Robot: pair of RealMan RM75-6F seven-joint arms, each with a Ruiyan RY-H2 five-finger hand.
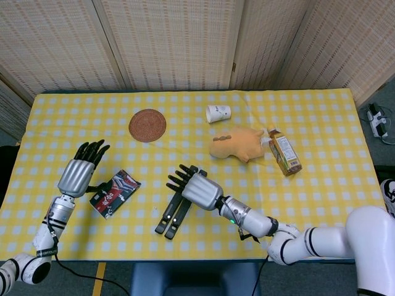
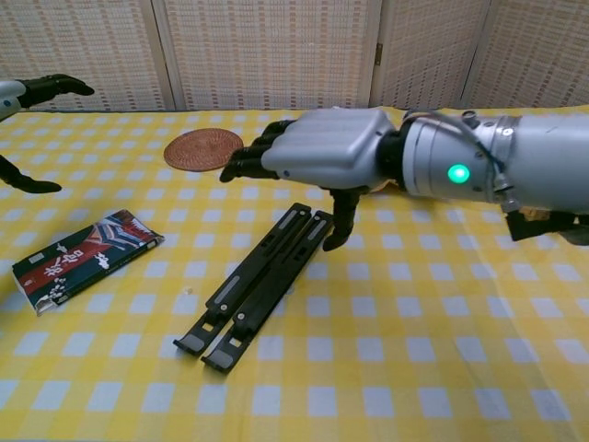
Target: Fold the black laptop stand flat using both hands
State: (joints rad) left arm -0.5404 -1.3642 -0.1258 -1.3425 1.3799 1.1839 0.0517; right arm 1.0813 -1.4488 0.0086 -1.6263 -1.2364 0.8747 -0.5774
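The black laptop stand point(image 1: 175, 209) point(image 2: 263, 277) lies flat on the yellow checked cloth, its two bars side by side. My right hand point(image 1: 196, 188) point(image 2: 322, 157) hovers above the stand's far end, fingers spread, holding nothing. My left hand point(image 1: 80, 172) hangs above the table's left side, fingers apart and empty; in the chest view its dark fingers and a bit of its silver part show at the left edge.
A red and black packet point(image 1: 115, 193) point(image 2: 81, 258) lies left of the stand. A round woven coaster point(image 1: 147, 125), a tipped paper cup point(image 1: 218, 113), an orange plush toy point(image 1: 237, 144) and a small carton point(image 1: 284, 153) lie further back.
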